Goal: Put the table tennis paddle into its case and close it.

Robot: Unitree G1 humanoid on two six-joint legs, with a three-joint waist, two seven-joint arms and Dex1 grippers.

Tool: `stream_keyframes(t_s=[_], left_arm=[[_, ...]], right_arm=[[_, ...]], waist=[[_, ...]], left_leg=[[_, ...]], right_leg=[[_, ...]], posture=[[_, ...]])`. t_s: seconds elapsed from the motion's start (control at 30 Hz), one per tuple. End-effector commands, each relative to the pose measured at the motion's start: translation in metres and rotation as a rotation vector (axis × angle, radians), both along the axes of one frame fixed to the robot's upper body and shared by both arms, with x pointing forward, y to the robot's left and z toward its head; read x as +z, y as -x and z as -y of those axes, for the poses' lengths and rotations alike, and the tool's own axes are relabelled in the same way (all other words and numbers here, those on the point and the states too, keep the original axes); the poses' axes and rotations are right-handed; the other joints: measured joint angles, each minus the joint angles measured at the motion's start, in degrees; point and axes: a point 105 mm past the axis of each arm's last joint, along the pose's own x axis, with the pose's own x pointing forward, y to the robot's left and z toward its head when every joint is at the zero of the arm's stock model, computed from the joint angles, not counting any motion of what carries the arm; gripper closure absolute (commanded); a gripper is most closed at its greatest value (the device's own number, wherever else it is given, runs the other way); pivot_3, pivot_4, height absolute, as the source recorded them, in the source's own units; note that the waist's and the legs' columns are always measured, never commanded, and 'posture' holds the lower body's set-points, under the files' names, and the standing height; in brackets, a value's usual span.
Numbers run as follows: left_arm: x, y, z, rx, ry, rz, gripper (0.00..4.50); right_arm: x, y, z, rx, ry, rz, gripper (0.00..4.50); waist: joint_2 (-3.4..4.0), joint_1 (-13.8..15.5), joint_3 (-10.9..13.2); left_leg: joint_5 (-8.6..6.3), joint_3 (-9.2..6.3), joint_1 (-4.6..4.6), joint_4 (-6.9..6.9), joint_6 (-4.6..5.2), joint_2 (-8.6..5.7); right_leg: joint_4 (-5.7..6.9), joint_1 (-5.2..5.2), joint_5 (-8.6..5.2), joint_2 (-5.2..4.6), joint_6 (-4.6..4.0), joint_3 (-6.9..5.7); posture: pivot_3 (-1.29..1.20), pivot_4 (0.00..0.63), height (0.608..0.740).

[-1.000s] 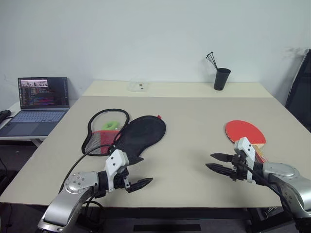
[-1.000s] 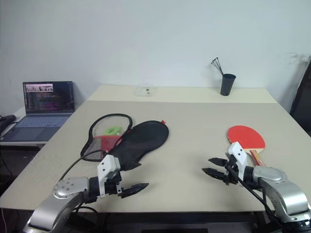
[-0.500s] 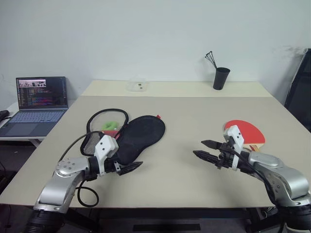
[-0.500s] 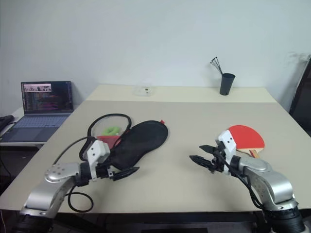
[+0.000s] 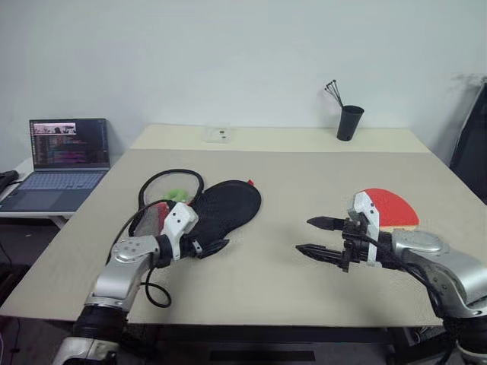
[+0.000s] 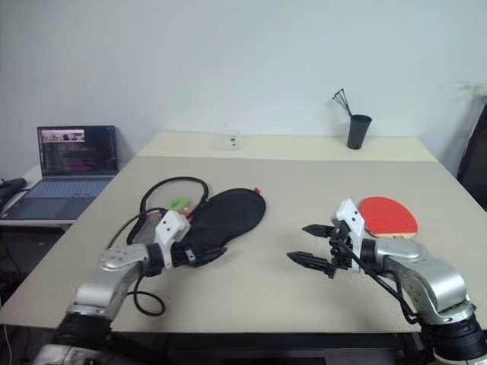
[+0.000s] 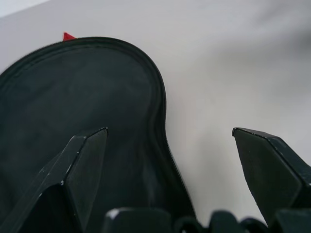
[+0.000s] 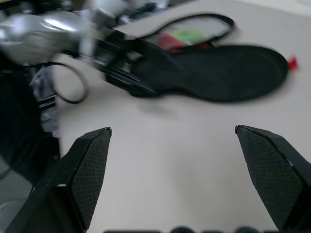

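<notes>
On the table's left half: its case (image 5: pixel 217 214) lay open, black flap spread flat, zipper rim looping toward the left edge, red and green showing inside.
Toward the right edge: the table tennis paddle (image 5: pixel 393 207) lay flat, red face up, well apart from the case.
Left gripper (image 5: pixel 214 247): fingers spread wide, empty, one finger (image 7: pixel 80 170) over the black flap's narrow end, the other over bare table (image 5: pixel 304 167).
Right gripper (image 5: pixel 313 236): fingers wide apart, empty, held above the table beside the paddle, pointing toward the case.
Step in hand (judged): reaching for the case; paddle not yet picked up.
Next move (judged): left closes on the flap's edge; right stays open beside the paddle.
</notes>
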Motion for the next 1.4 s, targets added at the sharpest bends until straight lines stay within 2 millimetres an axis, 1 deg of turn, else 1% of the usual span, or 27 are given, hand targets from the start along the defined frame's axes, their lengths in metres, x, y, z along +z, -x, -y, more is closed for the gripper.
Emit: stream_keyframes(t_s=[0.03, 0.1, 0.17, 0.3, 0.4, 0.5, 0.67, 0.8, 0.87, 0.93, 1.03, 1.23, 1.3, 1.4], left_arm=[[0.002, -0.010, 0.002, 0.025, -0.008, 0.014, 0.00], [-0.001, -0.014, 0.007, 0.024, 0.003, 0.006, 0.00], [-0.008, -0.015, 0.013, 0.012, -0.028, -0.001, 0.00], [-0.014, -0.019, 0.012, 0.041, -0.044, -0.021, 0.00], [-0.022, -0.015, 0.011, 0.033, -0.050, -0.065, 0.00], [-0.027, -0.007, 0.008, 0.023, -0.057, -0.106, 0.57], [-0.027, -0.002, 0.006, 0.043, -0.040, -0.132, 2.38], [-0.023, -0.004, 0.013, 0.071, 0.014, -0.144, 3.78], [-0.017, -0.008, 0.023, 0.086, 0.056, -0.134, 4.49], [-0.010, -0.014, 0.037, 0.093, 0.091, -0.121, 4.49], [-0.004, -0.026, 0.067, 0.085, 0.126, -0.107, 4.49], [0.005, -0.053, 0.133, 0.053, 0.158, -0.098, 4.49], [0.006, -0.059, 0.154, 0.036, 0.157, -0.101, 4.49], [0.008, -0.065, 0.177, 0.030, 0.149, -0.098, 4.49]], right_arm=[[0.014, 0.004, -0.005, 0.033, -0.001, 0.063, 0.02], [0.015, 0.002, -0.006, 0.025, -0.004, 0.067, 0.02], [0.015, 0.002, -0.007, 0.017, -0.010, 0.067, 0.02], [0.014, 0.003, -0.006, 0.007, -0.014, 0.064, 0.02], [0.012, 0.003, -0.004, -0.001, -0.012, 0.062, 0.02], [0.011, 0.003, 0.000, -0.019, -0.015, 0.061, 0.00], [0.007, 0.001, 0.007, -0.051, -0.020, 0.062, 0.00], [0.006, -0.001, 0.012, -0.077, -0.021, 0.066, 0.00], [0.007, -0.002, 0.013, -0.085, -0.023, 0.070, 0.00], [0.010, -0.003, 0.013, -0.093, -0.025, 0.075, 0.00], [0.015, -0.005, 0.014, -0.105, -0.024, 0.084, 0.00], [0.023, -0.006, 0.017, -0.132, -0.011, 0.098, 0.00], [0.024, -0.005, 0.018, -0.139, -0.006, 0.100, 0.00], [0.026, -0.004, 0.021, -0.154, 0.007, 0.100, 0.00]], waist=[[-0.02, -0.12, 0.01], [-0.02, -0.11, 0.01], [-0.02, -0.07, 0.01], [-0.03, -0.08, 0.02], [-0.03, -0.07, 0.02], [-0.03, -0.13, 0.01], [-0.03, -0.11, 0.01], [-0.03, -0.06, 0.01], [-0.03, 0.05, 0.01], [-0.03, 0.56, 0.01], [-0.05, 1.39, 0.03], [-0.11, 1.35, 0.06], [-0.12, 1.33, 0.07], [-0.15, 1.33, 0.08]], left_leg=[[0.00, 0.01, 0.01, 0.00, 0.00, 0.00], [0.00, -0.01, 0.01, 0.01, 0.00, 0.00], [0.00, -0.03, 0.02, 0.01, 0.00, 0.01], [0.00, 0.01, 0.00, 0.02, 0.00, 0.00], [0.00, -0.01, 0.00, 0.01, 0.00, 0.00], [0.00, -0.01, 0.02, 0.02, 0.00, 0.01], [0.00, -0.01, 0.04, 0.02, 0.00, 0.02], [0.00, 0.00, 0.04, 0.02, 0.00, -0.01], [0.00, 0.00, 0.03, 0.02, 0.00, -0.02], [0.00, -0.03, 0.03, 0.05, 0.00, -0.05], [0.01, -0.07, 0.00, 0.13, -0.01, -0.08], [0.01, 0.02, -0.05, 0.21, -0.01, -0.19], [0.01, 0.05, -0.07, 0.18, 0.00, -0.23], [0.00, 0.16, -0.09, 0.14, 0.00, -0.30]], right_leg=[[0.00, 0.00, 0.00, 0.00, 0.00, 0.00], [0.03, 0.00, 0.00, 0.02, 0.00, -0.02], [0.05, 0.00, 0.00, 0.02, 0.00, -0.02], [0.03, 0.00, 0.01, 0.00, 0.00, 0.01], [0.03, 0.00, 0.01, -0.01, 0.00, 0.01], [0.05, 0.00, 0.01, -0.01, 0.00, 0.01], [0.06, 0.01, 0.01, -0.01, 0.00, 0.03], [0.03, 0.03, 0.01, -0.03, 0.01, 0.03], [0.02, 0.03, 0.01, -0.04, 0.01, 0.03], [0.03, 0.05, 0.02, -0.07, 0.03, 0.01], [0.01, 0.10, 0.07, -0.08, 0.12, -0.02], [-0.10, 0.13, 0.15, -0.10, 0.25, 0.02], [-0.13, 0.12, 0.15, -0.08, 0.25, -0.01], [-0.17, 0.10, 0.15, -0.04, 0.25, -0.07]], posture=[[0.00, 0.150, 0.740], [0.00, 0.150, 0.740], [0.00, 0.150, 0.740], [0.00, 0.150, 0.740], [0.00, 0.150, 0.740], [0.00, 0.150, 0.740], [0.00, 0.150, 0.740], [0.00, 0.150, 0.740], [0.00, 0.150, 0.740], [0.00, 0.150, 0.740], [0.00, 0.150, 0.740], [0.00, 0.150, 0.740], [0.00, 0.150, 0.740], [0.00, 0.150, 0.740]])
